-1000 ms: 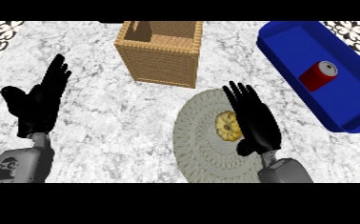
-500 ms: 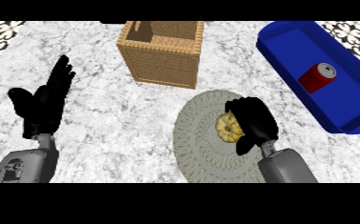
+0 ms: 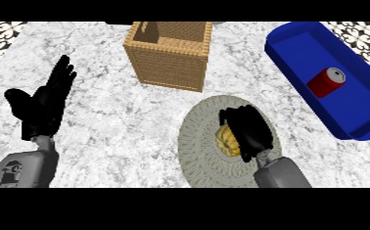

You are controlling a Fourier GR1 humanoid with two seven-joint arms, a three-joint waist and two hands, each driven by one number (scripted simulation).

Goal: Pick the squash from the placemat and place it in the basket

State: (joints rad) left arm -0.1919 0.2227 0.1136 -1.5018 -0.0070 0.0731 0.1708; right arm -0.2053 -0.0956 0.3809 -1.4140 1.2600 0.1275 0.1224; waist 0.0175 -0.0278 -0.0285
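**Right hand closes over squash on placemat**

Right hand (image 3: 248,128): a second ago flat and straight-fingered above the placemat (image 3: 198,148); half a second ago beginning to curl; now fingers bent down round the squash (image 3: 228,140), which shows yellow at the hand's left edge. Squash remains on the round grey placemat, not lifted as far as I can tell.

Left hand (image 3: 45,103): open, fingers up, resting at the view's left; barely shifted.

Wicker basket (image 3: 171,53) stands just beyond the placemat. Blue bin (image 3: 289,53) holds a red can (image 3: 326,82).

Judgement: grasp under way; lift and carry to basket remain.
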